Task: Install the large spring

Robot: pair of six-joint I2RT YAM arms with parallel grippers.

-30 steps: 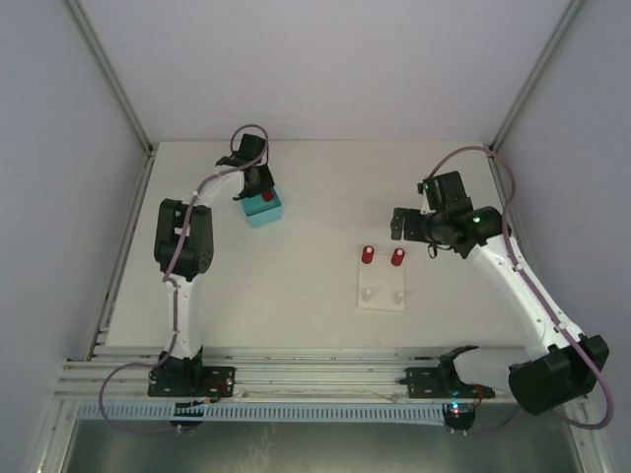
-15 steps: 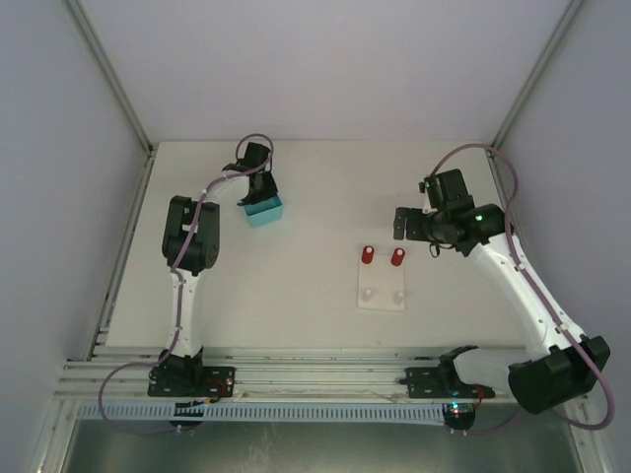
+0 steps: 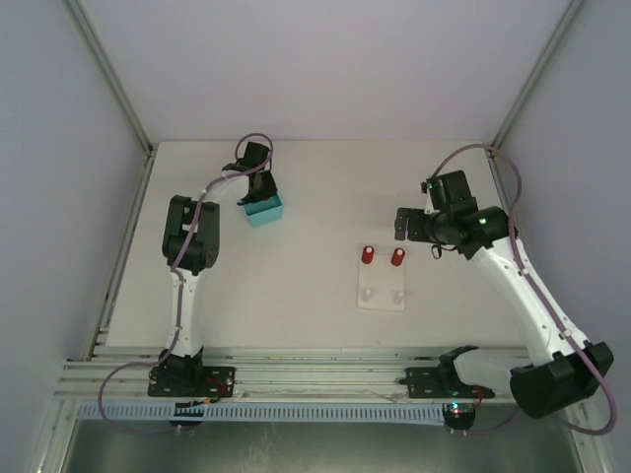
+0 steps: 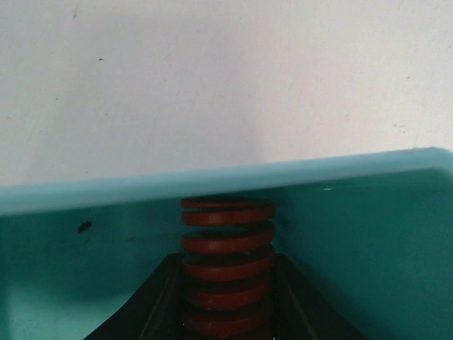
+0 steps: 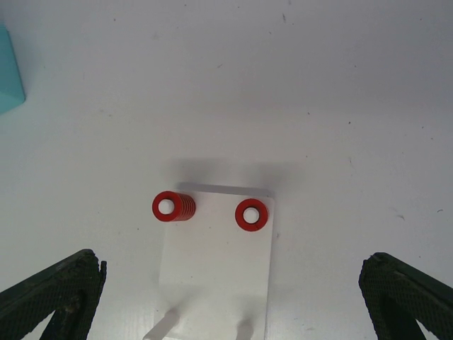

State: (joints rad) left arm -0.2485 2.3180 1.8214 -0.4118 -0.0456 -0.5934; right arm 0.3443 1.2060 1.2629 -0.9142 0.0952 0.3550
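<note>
Left pincer [image 4: 226,283] around one spring [image 4: 228,237]

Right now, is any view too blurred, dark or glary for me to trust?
Left wrist: the close-up is slightly soft, with the spring's lower coils and the fingers beside them in shadow inside the teal bin. Right wrist: sharp and evenly lit, with a faint shadow on the table beyond the white plate. Top external: even light, no glare, parts small.
</note>
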